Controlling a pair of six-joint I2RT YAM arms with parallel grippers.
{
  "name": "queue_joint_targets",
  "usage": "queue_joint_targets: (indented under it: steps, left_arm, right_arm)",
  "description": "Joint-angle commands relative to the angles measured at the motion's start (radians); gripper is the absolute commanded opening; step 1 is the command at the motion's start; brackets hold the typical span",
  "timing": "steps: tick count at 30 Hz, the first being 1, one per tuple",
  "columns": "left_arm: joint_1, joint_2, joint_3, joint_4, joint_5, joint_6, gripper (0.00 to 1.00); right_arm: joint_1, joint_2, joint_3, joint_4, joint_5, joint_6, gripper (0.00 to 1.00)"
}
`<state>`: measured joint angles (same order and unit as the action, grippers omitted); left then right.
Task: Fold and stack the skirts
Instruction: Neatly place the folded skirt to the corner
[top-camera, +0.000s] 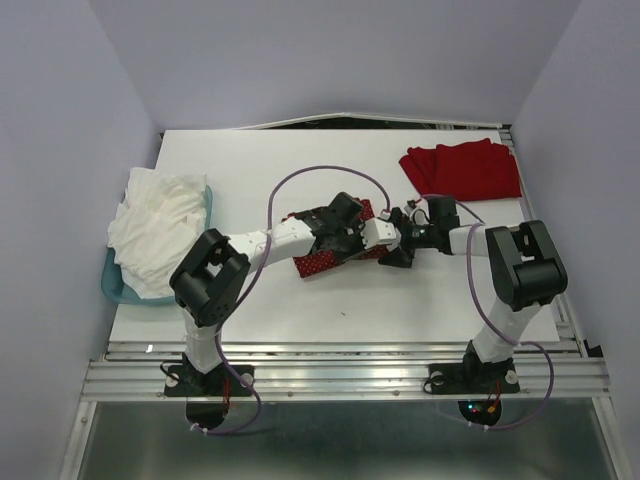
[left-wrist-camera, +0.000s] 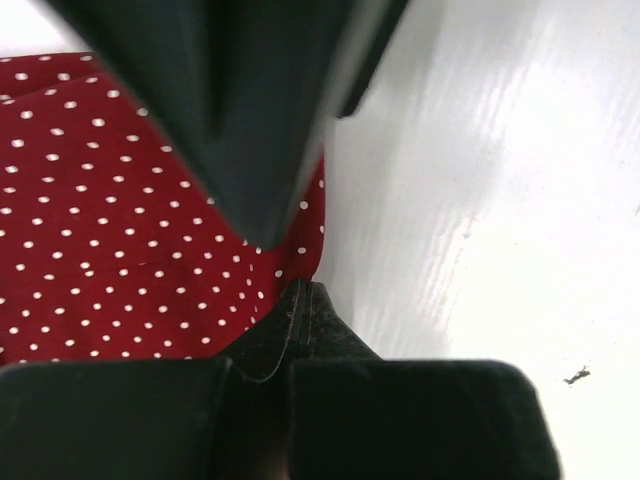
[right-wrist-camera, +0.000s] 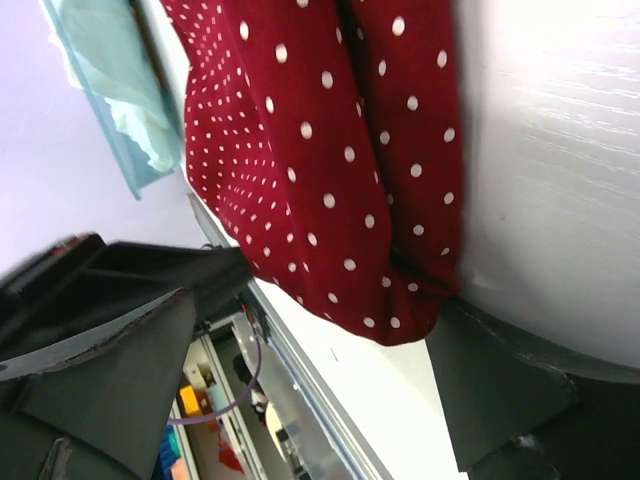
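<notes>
The polka-dot skirt (top-camera: 318, 264) is thin, light cloth with no stiffness. It will sag, slide on the smooth table (top-camera: 330, 305) and lose a crease if dragged, so I want to pinch it at a hem edge or a corner, never in the middle of the panel, and lift both points together. In the top view it lies bunched at the centre of the frame, mostly hidden under the two arms that meet over it. The plain red skirt (top-camera: 462, 168) sits well apart at the upper right, already lying in a flat heap. In the left wrist view, my left hand (left-wrist-camera: 283, 265) has its tips almost together on the skirt's right-hand edge. The dotted cloth fills the left of that frame and bare table the right, so I judge it to be gripping that edge, though the near finger is blurred. My right hand (right-wrist-camera: 320, 310) is spread wide and holds nothing. A rounded corner of the skirt hangs down the middle of the right wrist view, between the fingers and just beside the one at lower right. I cannot tell whether it touches that finger. A blue bin (top-camera: 108, 272) of white cloths (top-camera: 155, 225) sits at the far left of the top view.
</notes>
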<state>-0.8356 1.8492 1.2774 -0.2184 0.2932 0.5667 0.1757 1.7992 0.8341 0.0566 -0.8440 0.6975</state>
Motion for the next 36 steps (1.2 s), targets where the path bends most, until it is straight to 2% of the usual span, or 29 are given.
queue_joint_targets:
  steps: [1,7,10,16,23,26,29,30,33,34,35,36]
  left_arm:
    - [0.026,-0.044,0.056,-0.024,0.066,-0.019,0.0]
    - [0.036,-0.024,0.068,-0.032,0.08,-0.031,0.0]
    - [0.049,-0.022,0.08,-0.033,0.095,-0.042,0.0]
    - [0.049,-0.012,0.086,-0.052,0.126,-0.033,0.0]
    - [0.049,0.002,0.089,-0.072,0.144,-0.022,0.0]
    - [0.049,0.01,0.091,-0.068,0.144,-0.024,0.0]
    - [0.047,0.016,0.099,-0.061,0.143,-0.039,0.0]
    - [0.047,0.016,0.102,-0.059,0.142,-0.042,0.0]
    - [0.049,0.025,0.106,-0.055,0.135,-0.062,0.01]
    - [0.049,0.025,0.109,-0.056,0.132,-0.067,0.05]
    - [0.047,0.015,0.109,-0.059,0.13,-0.076,0.11]
    - [0.05,0.004,0.106,-0.061,0.127,-0.083,0.22]
  right_arm:
    - [0.021,0.005,-0.087,0.161,0.132,0.049,0.99]
    - [0.047,0.077,-0.055,0.143,0.149,0.078,1.0]
    - [0.056,0.048,-0.095,0.172,0.137,0.131,1.0]
    - [0.065,0.038,-0.125,0.305,0.221,0.243,1.0]
    - [0.065,0.089,-0.124,0.431,0.319,0.269,0.95]
    - [0.074,0.103,-0.125,0.459,0.353,0.257,0.84]
    - [0.084,0.097,-0.124,0.477,0.376,0.234,0.68]
    - [0.084,0.095,-0.119,0.474,0.372,0.223,0.58]
    - [0.093,0.088,-0.075,0.427,0.388,0.146,0.42]
    - [0.093,0.078,-0.064,0.417,0.399,0.079,0.31]
    - [0.093,0.06,-0.046,0.393,0.414,0.042,0.24]
    - [0.093,0.055,0.008,0.318,0.439,0.01,0.12]
